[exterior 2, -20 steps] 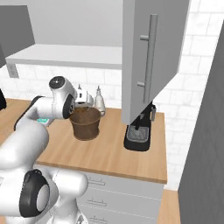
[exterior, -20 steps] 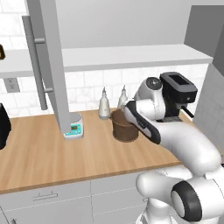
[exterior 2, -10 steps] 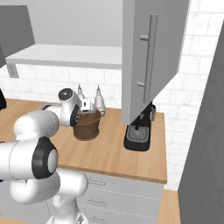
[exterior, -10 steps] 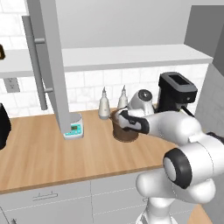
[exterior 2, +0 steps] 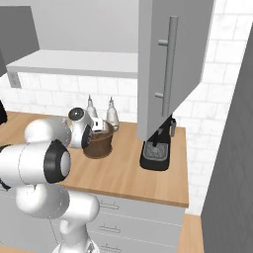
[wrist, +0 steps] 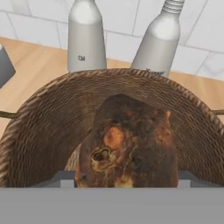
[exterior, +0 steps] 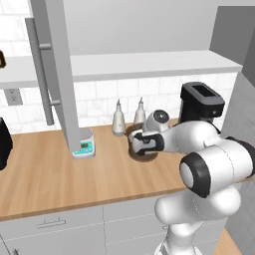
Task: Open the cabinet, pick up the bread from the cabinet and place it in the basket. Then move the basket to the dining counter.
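Where the wood tabletop point(exterior: 45, 179) meets the white tiles, the basket point(exterior 2: 100, 143) stands upright, just in front of two pale bottles point(wrist: 85, 37). Bread point(wrist: 129, 144), dark and crusted, lies inside the basket. Gripper point(exterior: 142, 143) is at the basket's rim; its fingertips show in the hand view, one on each side of the bread, but whether it grips anything cannot be told. Cabinet point(exterior 2: 170, 69) door hangs open above a black coffee machine point(exterior 2: 157, 148). White-and-teal scale point(exterior: 83, 148) sits left of the basket.

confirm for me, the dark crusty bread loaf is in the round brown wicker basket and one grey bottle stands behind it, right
Not quite: two tall grey bottles stand behind the round brown wicker basket, not one. The hand view shows both. The dark crusty bread loaf is indeed in the basket.
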